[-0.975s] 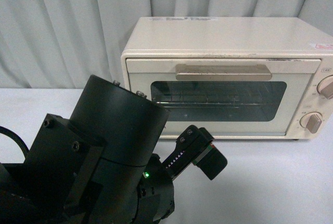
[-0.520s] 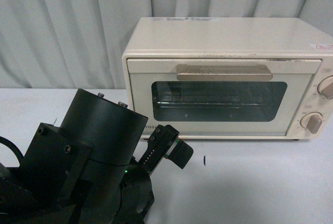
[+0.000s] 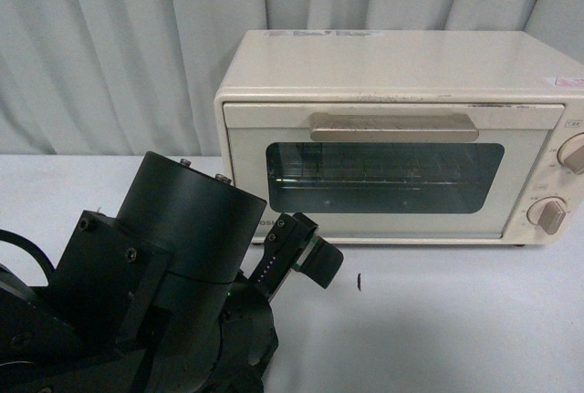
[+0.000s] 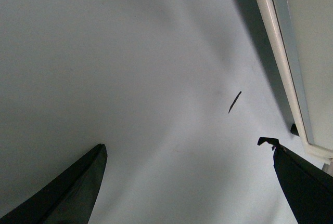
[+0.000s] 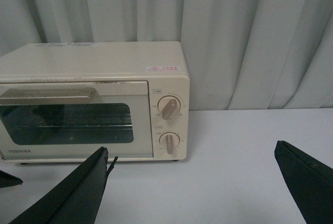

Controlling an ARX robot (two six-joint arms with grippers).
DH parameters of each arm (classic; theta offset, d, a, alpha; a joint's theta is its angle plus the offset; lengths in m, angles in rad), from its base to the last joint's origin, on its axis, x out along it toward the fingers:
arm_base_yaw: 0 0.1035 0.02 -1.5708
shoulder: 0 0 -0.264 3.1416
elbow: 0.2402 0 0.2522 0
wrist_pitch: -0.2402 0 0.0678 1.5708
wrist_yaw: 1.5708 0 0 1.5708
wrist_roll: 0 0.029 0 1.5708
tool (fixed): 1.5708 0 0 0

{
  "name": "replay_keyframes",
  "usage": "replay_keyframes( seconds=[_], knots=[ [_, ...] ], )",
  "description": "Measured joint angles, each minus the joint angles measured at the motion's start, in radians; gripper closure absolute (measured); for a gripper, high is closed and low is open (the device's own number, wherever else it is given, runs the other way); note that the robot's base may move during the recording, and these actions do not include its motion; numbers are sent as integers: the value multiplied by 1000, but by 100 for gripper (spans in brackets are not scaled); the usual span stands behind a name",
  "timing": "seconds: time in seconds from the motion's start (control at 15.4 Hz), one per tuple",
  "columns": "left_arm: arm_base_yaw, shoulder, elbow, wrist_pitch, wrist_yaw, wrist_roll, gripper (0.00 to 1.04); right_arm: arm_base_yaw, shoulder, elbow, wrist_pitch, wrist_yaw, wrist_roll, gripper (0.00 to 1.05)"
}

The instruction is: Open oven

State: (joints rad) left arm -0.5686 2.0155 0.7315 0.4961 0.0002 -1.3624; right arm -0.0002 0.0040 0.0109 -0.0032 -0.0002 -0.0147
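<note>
Oven (image 3: 392, 138) on counter (image 3: 456, 320), door shut; left hand (image 4: 183, 146) spread wide nr its lower-left corner, right hand (image 5: 191, 148) also wide.

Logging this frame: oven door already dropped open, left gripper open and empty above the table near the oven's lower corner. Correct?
Not quite. The door of the oven is shut, standing upright with its handle at the top, as the front view shows. The rest holds: the left gripper is open and empty above the table near the oven's lower corner.
</note>
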Motion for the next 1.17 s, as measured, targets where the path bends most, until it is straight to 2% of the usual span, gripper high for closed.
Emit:
replay_keyframes(
  seconds=[0.26, 0.39, 0.46, 0.52, 0.65, 0.71, 0.84, 0.91, 1.04, 1.17],
  knots=[
    [0, 0, 0, 0, 0, 0, 7, 0, 0, 0, 0, 0, 0, 6],
    [0, 0, 0, 0, -1, 0, 7, 109, 187, 25, 187, 311, -103, 6],
    [-3, 1, 0, 0, -2, 0, 7, 109, 346, 58, 330, 429, -183, 6],
    [-3, 1, 1, 0, -1, 0, 7, 107, 523, 109, 502, 462, -259, 6],
    [-3, 2, 2, 0, -1, 0, 7, 130, 846, 269, 769, 410, -369, 6],
    [-3, 2, 2, 0, 0, 0, 7, 139, 986, 351, 842, 382, -424, 6],
    [-3, 2, 2, 0, 0, 0, 7, 166, 1236, 515, 842, 326, -523, 6],
    [-4, 2, 2, 0, 1, 0, 7, 201, 1415, 647, 840, 292, -652, 6],
    [-4, 2, 2, 0, 1, 0, 7, 259, 1534, 732, 850, 253, -840, 35],
    [-4, 2, 2, 0, 0, 0, 7, 273, 1551, 740, 849, 238, -896, 44]
  ],
)
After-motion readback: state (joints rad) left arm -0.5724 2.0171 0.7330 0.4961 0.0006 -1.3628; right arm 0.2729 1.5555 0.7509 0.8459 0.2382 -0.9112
